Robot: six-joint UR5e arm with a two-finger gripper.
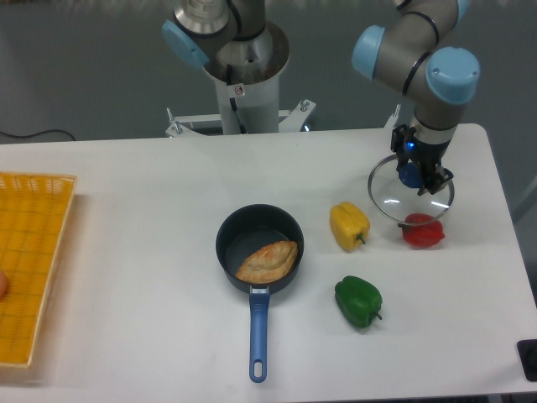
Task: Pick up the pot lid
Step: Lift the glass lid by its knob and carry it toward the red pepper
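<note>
My gripper (pixel 409 159) reaches down from the upper right, its fingertips at the blue knob of the pot lid (pixel 436 206). The fingers appear shut on that knob. The lid is see-through with a thin pale rim, and its lower right edge overlaps the red pepper (pixel 424 233) in this view. How high the lid hangs over the table cannot be told exactly.
A black pan (pixel 228 260) with a blue handle holds a brown bread-like piece (pixel 267 262). A yellow pepper (pixel 349 225) lies left of the lid, a green pepper (pixel 358 302) nearer the front. An orange-yellow crate (pixel 33 260) stands far left.
</note>
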